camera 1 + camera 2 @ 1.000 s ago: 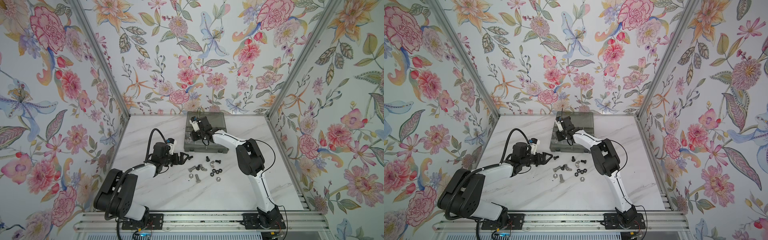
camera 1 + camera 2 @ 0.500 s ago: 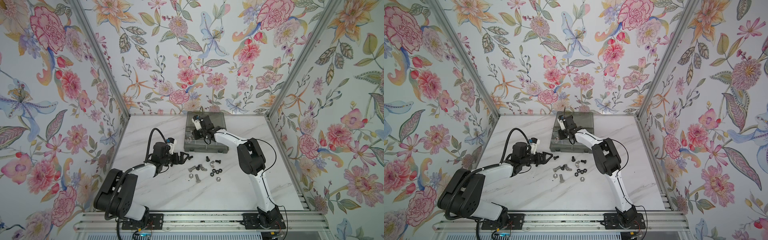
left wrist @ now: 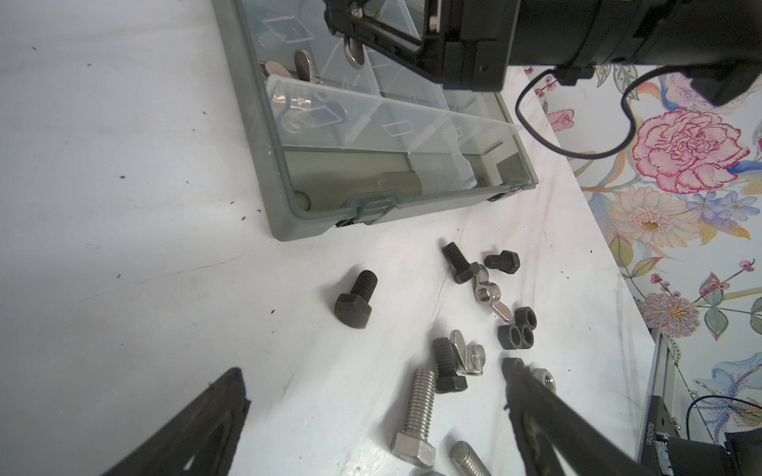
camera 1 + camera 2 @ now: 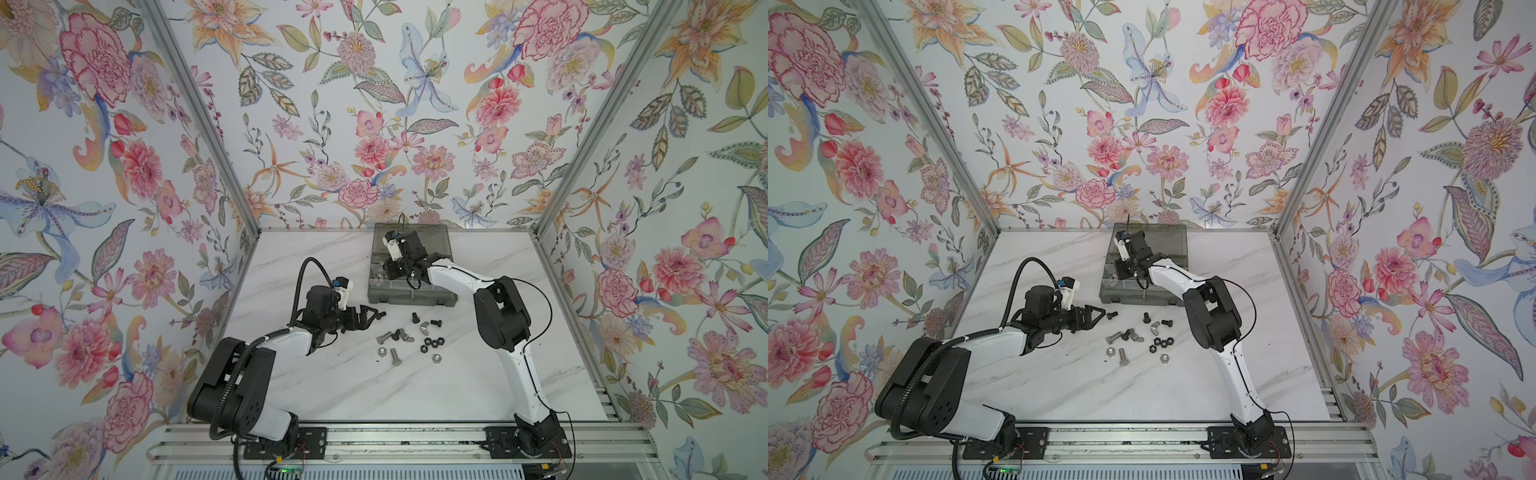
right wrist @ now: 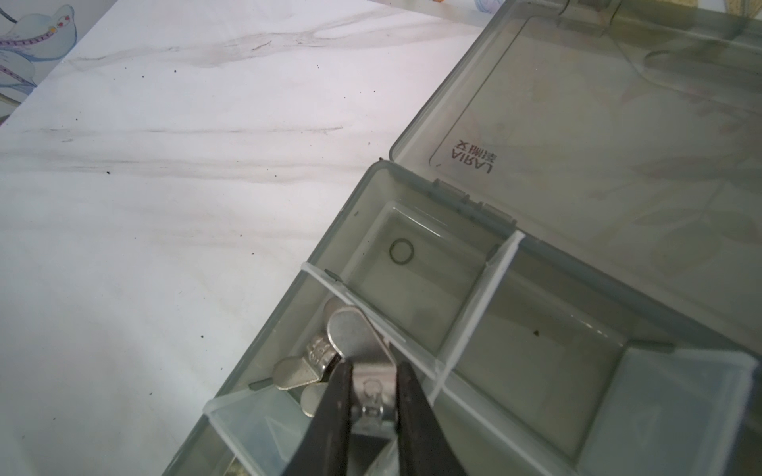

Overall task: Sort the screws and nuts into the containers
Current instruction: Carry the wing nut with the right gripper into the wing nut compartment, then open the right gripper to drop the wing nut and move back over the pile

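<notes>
Presently, right gripper [image 5: 374, 369] jaws are gripping a wing nut [image 5: 350, 329] over the box [image 4: 411, 298]; left gripper [image 3: 373, 366] jaws are gaping; screws [image 4: 395, 357], nuts [image 4: 432, 343] are lying unsorted at its 6 o'clock.

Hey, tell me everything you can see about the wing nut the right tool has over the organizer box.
The silver wing nut is shiny metal. One flat, rounded ear points away from the right tool, and its centre hub shows partly between the tool's black fingers, which sit against both its sides. Its second ear is hidden. It hangs over a cell along the outer wall of the smoky grey organizer box, beside a thin white divider and above other wing nuts lying there. Whether it touches them cannot be told.
</notes>
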Robot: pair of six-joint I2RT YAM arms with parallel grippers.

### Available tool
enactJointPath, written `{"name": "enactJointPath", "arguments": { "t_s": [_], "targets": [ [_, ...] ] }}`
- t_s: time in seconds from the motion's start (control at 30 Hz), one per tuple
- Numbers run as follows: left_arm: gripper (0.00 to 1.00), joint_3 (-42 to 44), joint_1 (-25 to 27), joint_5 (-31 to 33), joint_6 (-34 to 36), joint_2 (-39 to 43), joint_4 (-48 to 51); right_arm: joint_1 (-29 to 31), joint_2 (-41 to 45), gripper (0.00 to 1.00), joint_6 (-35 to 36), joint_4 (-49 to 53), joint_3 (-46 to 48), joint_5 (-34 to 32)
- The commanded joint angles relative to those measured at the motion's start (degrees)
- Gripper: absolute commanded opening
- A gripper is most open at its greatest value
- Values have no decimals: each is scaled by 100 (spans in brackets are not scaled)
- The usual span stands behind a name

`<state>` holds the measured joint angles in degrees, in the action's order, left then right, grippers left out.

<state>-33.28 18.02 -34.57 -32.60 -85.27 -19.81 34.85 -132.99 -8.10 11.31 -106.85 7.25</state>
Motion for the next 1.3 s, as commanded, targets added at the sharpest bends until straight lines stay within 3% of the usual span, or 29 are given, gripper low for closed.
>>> {"name": "enactJointPath", "arguments": {
  "t_s": [0.0, 0.13, 0.43, 0.9, 1.27],
  "targets": [
    [99, 34, -15, -130, -64, -23, -86, 31, -184, 26, -34, -4, -129, 72],
    [99, 8, -12, -129, -76, -15, -75, 31, -163, 35, -29, -6, -122, 75],
    [99, 10, -18, -75, -43, 64, 29, 22, 532, 41, 96, -6, 470, 304],
    [99, -16, -15, -19, -125, 115, -6, 31, 3007, 49, 585, -50, 3438, 859],
    [99, 6, -17, 3, -161, 147, 38, 96, 3760, 52, 973, -198, 5014, 1334]
  ]
}}
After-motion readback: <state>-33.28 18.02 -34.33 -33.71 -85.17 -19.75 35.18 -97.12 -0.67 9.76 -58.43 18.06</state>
